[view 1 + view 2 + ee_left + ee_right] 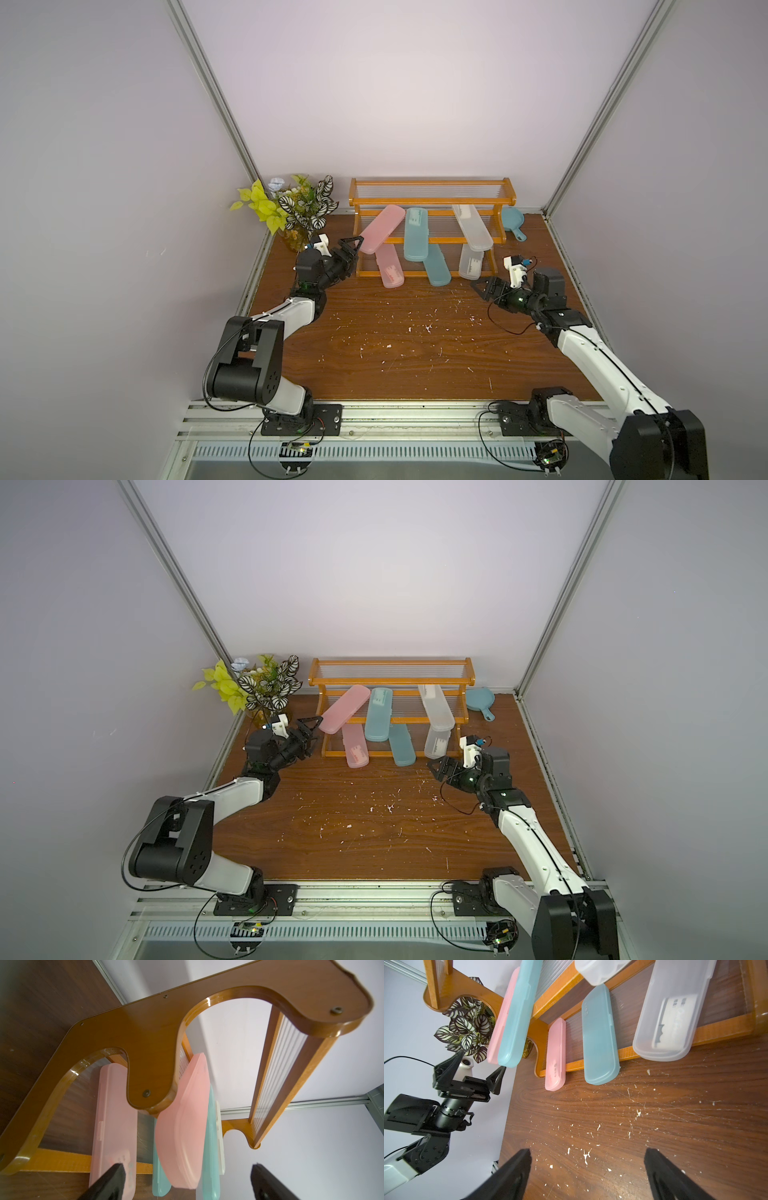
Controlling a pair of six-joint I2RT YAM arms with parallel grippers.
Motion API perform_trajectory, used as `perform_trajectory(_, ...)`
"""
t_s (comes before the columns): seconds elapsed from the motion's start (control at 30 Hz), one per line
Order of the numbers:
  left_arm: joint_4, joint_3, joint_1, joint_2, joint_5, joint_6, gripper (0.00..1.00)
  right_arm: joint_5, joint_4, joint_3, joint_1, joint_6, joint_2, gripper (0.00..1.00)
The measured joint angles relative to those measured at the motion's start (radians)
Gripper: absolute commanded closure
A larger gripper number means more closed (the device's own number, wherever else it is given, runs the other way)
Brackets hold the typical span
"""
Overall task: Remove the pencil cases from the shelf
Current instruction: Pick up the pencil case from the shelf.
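In both top views the far ends of the lower pink case [390,268], lower teal case [436,266] and lower clear case [471,262] are covered by the upper pink case [382,228], upper teal case [415,235] and upper clear case [471,226]. In the left wrist view both pink cases are crossed by the shelf's [432,202] side panel, and the fingers are cut off by the frame edge. The print on the lower clear case's label cannot be read. A teal pan [510,218] is partly masked by the shelf's right end.

The upper three are leaned across the middle tier, ends overhanging its front rail; the lower three are laid on the bottom tier, ends poking past the front rail onto the table [415,353]. The left gripper [355,251] is spread wide and empty, just beside the upper pink case's overhanging end; the right gripper [480,291] is likewise spread with nothing in it, near the lower clear case's end; open board is left between the arms.

The dark wood-grain top is flecked with white; a leafy plant [299,208] is set in the back left corner; pale lilac walls are edged by aluminium rails.
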Motion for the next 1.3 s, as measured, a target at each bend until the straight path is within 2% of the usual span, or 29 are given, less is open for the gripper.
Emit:
perform_trajectory(0.43,0.079,0.054,-0.035,0.126,0.027,-0.048,0.36,0.005,-0.002,-0.056,0.000,0.032,-0.031,0.14)
perform_trajectory(1.3,0.124,0.079,-0.040,0.137,0.028,-0.069,0.86,0.010,0.026,-0.061,0.000,0.048,-0.042,0.18)
